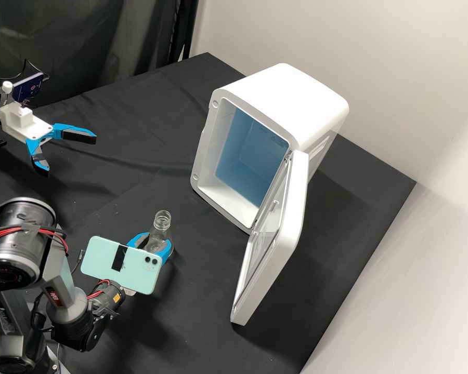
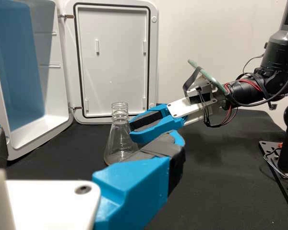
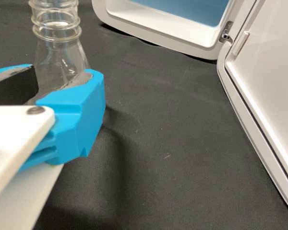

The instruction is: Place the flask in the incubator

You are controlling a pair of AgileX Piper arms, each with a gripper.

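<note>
A clear glass flask (image 1: 161, 223) stands upright on the black bench, in front of the white incubator (image 1: 296, 104). The incubator stands upright with its blue inside facing the flask, and its door (image 1: 275, 234) hangs open to the right. My right gripper (image 1: 153, 244) is shut on the flask's upper body, and the flask (image 3: 57, 43) sits between its blue fingers (image 3: 79, 105). My left gripper (image 1: 67, 153) hangs open at the far left, well apart from the flask (image 2: 119, 139). From there it faces the right gripper (image 2: 156, 132) and the door (image 2: 110, 62).
A mint-green phone (image 1: 122, 264) is mounted on the right arm's wrist. The bench's right edge (image 1: 379, 249) runs close behind the open door, with a white wall beyond. Dark curtains hang at the back left. Open black bench lies between flask and incubator.
</note>
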